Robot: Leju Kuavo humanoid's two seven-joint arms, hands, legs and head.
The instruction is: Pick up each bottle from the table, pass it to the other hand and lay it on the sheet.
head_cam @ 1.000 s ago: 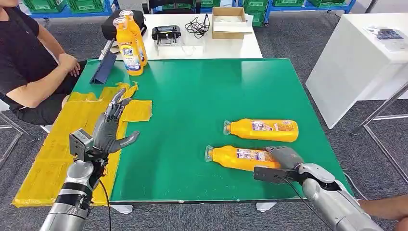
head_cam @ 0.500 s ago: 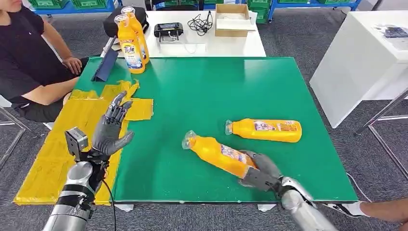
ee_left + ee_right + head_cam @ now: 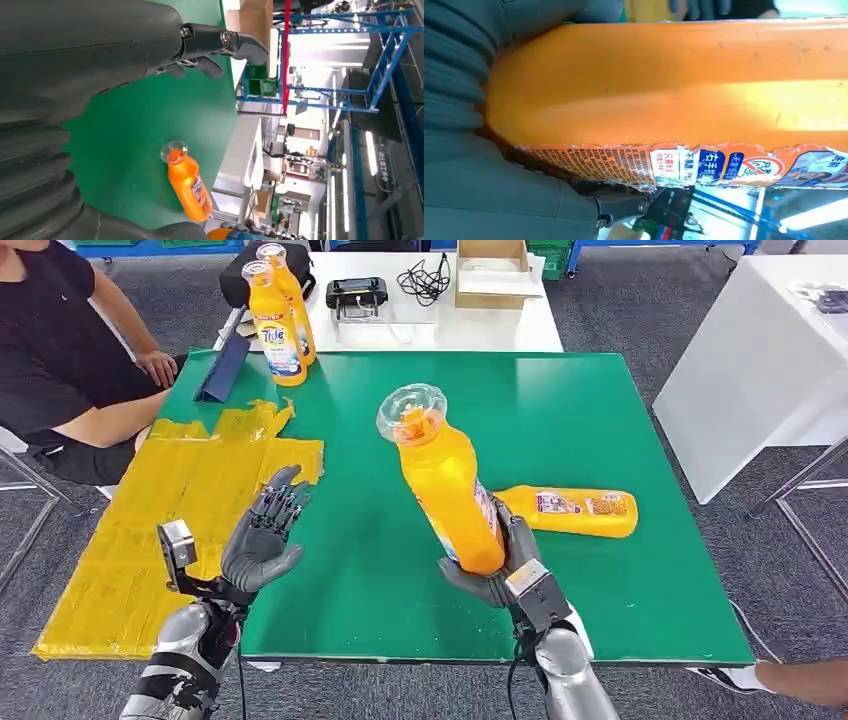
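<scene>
My right hand [image 3: 500, 575] grips an orange bottle [image 3: 445, 480] by its base and holds it nearly upright above the front of the green table [image 3: 380, 540], clear cap toward the camera. The right wrist view has the bottle's orange body [image 3: 674, 85] and label pressed against the hand. That bottle also shows in the left wrist view [image 3: 187, 182]. A second orange bottle [image 3: 570, 511] lies on its side on the table behind my right hand. My left hand [image 3: 262, 543] is open, fingers spread, raised over the table's left edge beside the yellow sheet [image 3: 150, 530].
Two upright orange bottles [image 3: 275, 325] stand at the table's far left corner beside a blue stand [image 3: 222, 368]. A person in black [image 3: 60, 360] sits at the left. A white table [image 3: 420, 310] behind holds a box and cables; another white table [image 3: 760, 350] is at the right.
My right hand has lifted the near bottle off the table and swung it upright toward the middle. My left hand has barely moved. The camera has shifted slightly.
</scene>
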